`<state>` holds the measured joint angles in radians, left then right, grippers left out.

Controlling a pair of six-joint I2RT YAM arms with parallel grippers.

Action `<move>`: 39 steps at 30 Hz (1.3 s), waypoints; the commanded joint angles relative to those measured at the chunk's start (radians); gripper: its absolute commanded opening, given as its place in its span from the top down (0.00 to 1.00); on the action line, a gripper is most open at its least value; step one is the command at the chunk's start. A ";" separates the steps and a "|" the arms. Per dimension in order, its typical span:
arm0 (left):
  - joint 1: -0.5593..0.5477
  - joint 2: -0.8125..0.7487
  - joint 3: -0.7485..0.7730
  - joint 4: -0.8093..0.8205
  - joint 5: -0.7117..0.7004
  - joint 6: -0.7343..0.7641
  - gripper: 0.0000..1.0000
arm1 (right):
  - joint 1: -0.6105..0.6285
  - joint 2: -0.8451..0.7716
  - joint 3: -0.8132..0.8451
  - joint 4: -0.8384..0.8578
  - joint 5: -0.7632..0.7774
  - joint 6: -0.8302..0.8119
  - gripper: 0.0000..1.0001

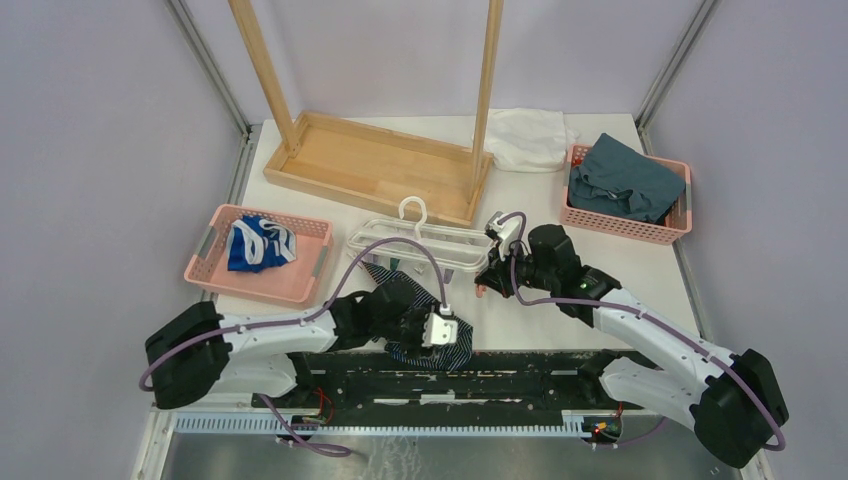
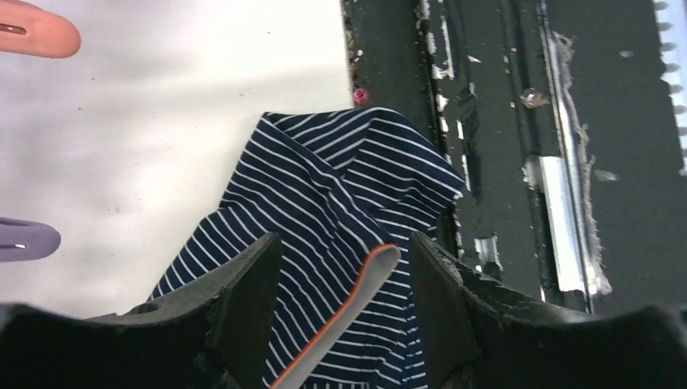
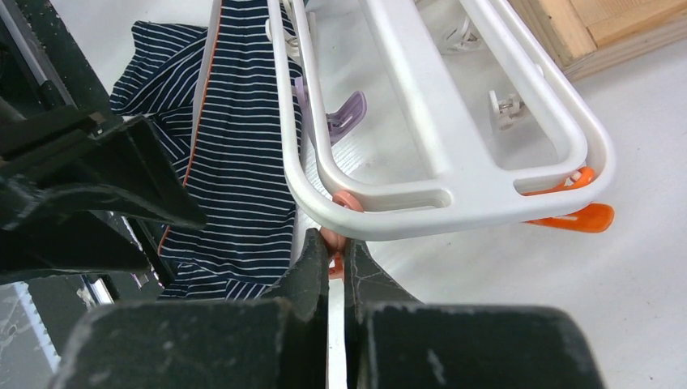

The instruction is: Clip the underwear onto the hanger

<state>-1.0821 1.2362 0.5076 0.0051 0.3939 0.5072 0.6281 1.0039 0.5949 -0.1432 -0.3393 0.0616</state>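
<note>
now the left hand (image 2: 344, 253), fingers apart, straddles the underwear (image 2: 324, 186) at the bench (image 2: 162, 121) front; pinch the orange-trimmed hem squarely. farther off, the right hand (image 3: 336, 255), clamped on a pink clip (image 3: 344, 200), should steady the hanger (image 3: 454, 203).

The top camera looks down over the whole table (image 1: 540, 195); both wrist cameras, close in, share the striped underwear (image 2: 324, 186).

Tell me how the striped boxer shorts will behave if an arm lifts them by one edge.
Probably floppy: the underwear lies creased and folded over itself, so it should sag from the gripped point. It looks thin and light; a push would likely bunch it. The orange-trimmed waistband seems thicker, perhaps a firmer hold.
</note>
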 commanded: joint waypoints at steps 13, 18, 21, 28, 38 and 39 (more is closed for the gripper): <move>-0.227 -0.239 -0.283 0.378 -0.393 -0.006 0.31 | -0.001 0.016 0.010 0.115 -0.026 0.005 0.99; -0.303 -0.110 -0.247 0.372 -0.541 0.054 0.31 | 0.000 0.021 0.009 0.121 -0.033 0.006 0.99; -0.327 -0.059 -0.244 0.410 -0.605 0.042 0.33 | -0.001 0.025 0.012 0.123 -0.035 0.003 0.99; -0.338 -0.063 -0.316 0.575 -0.671 -0.006 0.43 | -0.001 0.026 0.018 0.114 -0.038 -0.005 0.99; -0.340 -0.062 -0.333 0.597 -0.676 0.010 0.49 | 0.001 0.033 0.017 0.120 -0.040 0.000 0.99; -0.340 -0.057 -0.335 0.604 -0.673 0.008 0.50 | 0.000 0.034 0.018 0.121 -0.040 0.001 0.99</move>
<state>-1.4158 1.1709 0.1871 0.5201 -0.2630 0.5148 0.6281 1.0409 0.5915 -0.1127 -0.3752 0.0631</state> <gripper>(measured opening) 0.517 0.040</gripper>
